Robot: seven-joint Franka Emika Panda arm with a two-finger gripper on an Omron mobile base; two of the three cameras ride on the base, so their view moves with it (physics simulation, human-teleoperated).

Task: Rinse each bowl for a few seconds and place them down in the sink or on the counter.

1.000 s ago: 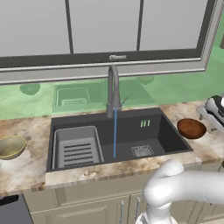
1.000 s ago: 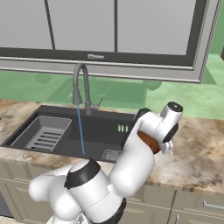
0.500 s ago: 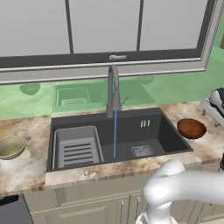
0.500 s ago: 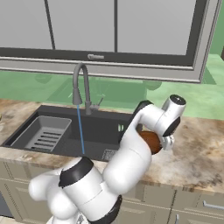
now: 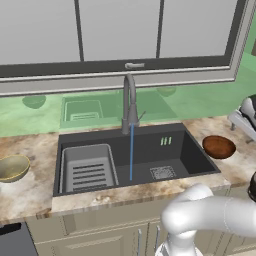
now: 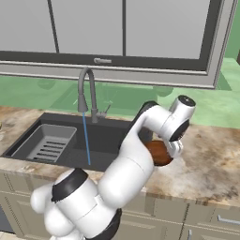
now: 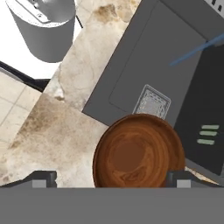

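The claw (image 7: 109, 178) has risen, spread wide, over the reddish-brown bowl (image 7: 138, 151).

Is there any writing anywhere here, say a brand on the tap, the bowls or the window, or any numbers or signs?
None: no readable text in any view.
The faucet, the reddish-brown bowl, the olive-gold bowl and the window frame bear no lettering.
The short green bars on the sink wall are plain marks, not characters.
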